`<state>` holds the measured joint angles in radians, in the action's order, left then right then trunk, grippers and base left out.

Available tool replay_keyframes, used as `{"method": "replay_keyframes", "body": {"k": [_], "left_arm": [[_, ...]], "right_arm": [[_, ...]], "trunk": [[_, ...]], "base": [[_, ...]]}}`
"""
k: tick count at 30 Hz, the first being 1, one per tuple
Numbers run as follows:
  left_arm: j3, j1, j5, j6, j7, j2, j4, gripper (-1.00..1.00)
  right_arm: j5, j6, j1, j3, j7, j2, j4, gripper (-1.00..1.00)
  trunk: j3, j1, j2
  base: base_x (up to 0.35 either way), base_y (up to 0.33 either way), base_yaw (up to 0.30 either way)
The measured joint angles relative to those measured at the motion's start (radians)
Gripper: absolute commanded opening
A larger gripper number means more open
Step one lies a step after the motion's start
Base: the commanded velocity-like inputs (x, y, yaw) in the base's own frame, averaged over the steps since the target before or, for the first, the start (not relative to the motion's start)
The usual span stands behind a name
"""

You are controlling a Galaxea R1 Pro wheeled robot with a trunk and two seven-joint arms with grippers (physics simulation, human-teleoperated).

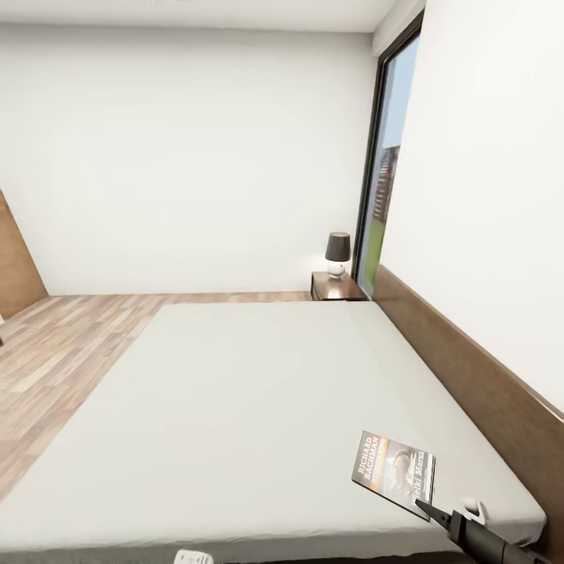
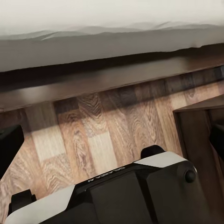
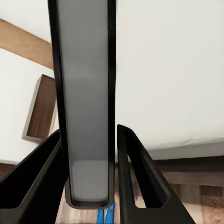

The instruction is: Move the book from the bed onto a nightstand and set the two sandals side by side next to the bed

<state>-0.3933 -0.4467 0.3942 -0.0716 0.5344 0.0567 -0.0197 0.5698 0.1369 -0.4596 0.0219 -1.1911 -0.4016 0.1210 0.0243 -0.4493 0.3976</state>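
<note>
The book (image 1: 394, 470), dark-covered with white lettering and an orange band, is tilted over the near right corner of the bed's off-white mattress (image 1: 258, 392). My right gripper (image 1: 424, 508) is shut on its lower edge. Seen along that gripper's fingers, the book (image 3: 86, 93) is an edge-on grey slab between the right gripper's (image 3: 90, 130) two black fingers. A bit of blue sandal (image 3: 105, 216) peeks out below them. A nightstand (image 1: 337, 287) stands at the bed's far corner. My left gripper (image 2: 112, 140) hangs open over the floor beside the bed frame (image 2: 93, 79).
A black-shaded lamp (image 1: 338, 254) sits on the far nightstand, beside a tall black-framed window (image 1: 384, 172). The brown headboard (image 1: 470, 376) runs along the right wall. Wood-plank floor (image 1: 63, 345) lies left of the bed. A dark cabinet (image 2: 200, 130) stands near my base (image 2: 130, 196).
</note>
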Motion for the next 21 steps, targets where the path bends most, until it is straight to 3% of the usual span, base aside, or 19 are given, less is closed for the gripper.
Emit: {"method": "replay_keyframes", "body": {"k": [21], "left_arm": [[0.000,0.000,0.000,0.000,0.000,0.000,0.000,1.00]], "right_arm": [[0.000,0.000,0.000,0.000,0.000,0.000,0.000,-1.00]], "trunk": [[0.000,0.000,0.000]], "base": [[0.000,0.000,0.210]]}}
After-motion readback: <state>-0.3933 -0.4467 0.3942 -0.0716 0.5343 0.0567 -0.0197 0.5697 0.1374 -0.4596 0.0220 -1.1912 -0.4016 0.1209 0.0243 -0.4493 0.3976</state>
